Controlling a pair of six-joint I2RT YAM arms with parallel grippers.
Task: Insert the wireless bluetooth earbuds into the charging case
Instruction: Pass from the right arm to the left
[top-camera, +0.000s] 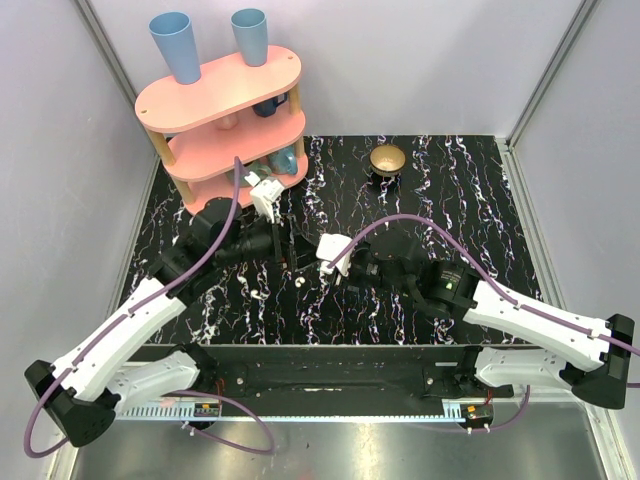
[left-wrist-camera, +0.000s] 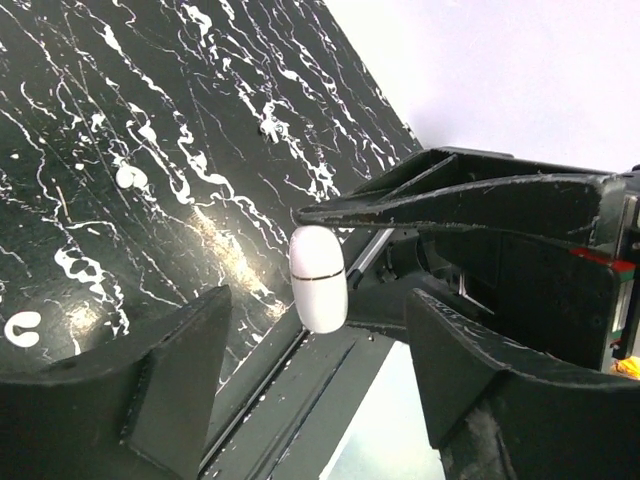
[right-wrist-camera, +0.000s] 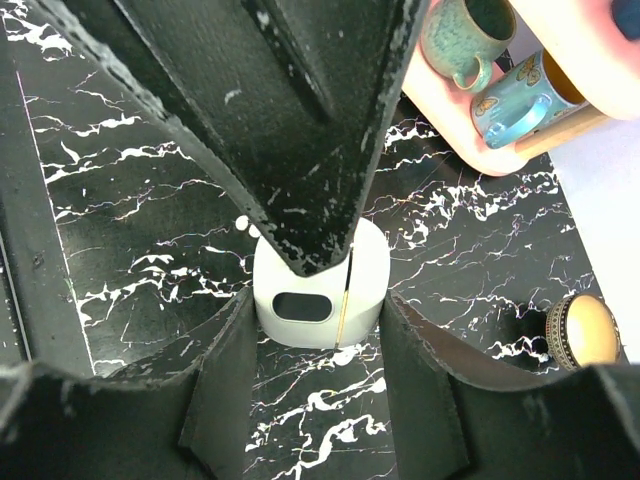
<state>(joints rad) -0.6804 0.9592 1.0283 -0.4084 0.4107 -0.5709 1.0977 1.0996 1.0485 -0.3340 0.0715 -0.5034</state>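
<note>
hold the case firm while the other claw takes the lid

the right claw is gripping the charging case by its two sides, near the middle of the bench. whether the case rests on the bench or hangs just over it is not clear. the case looks closed, and a thin seam runs around it in the left wrist view. the left claw stands open, with a jaw on each side of the case and clear gaps between. one of its fingers covers the top of the case in the right wrist view, but contact cannot be told. two small white bits, probably the earbuds, lie on the bench near the claws.

the step seems to be opening the lid. to do it well, the right claw should neither turn nor loosen. the left claw should take only one half, up to the seam, squarely, and swing it about the hinge instead of pulling straight. the plastic is glossy, so an off-centre grip may let the case slip out.
</note>
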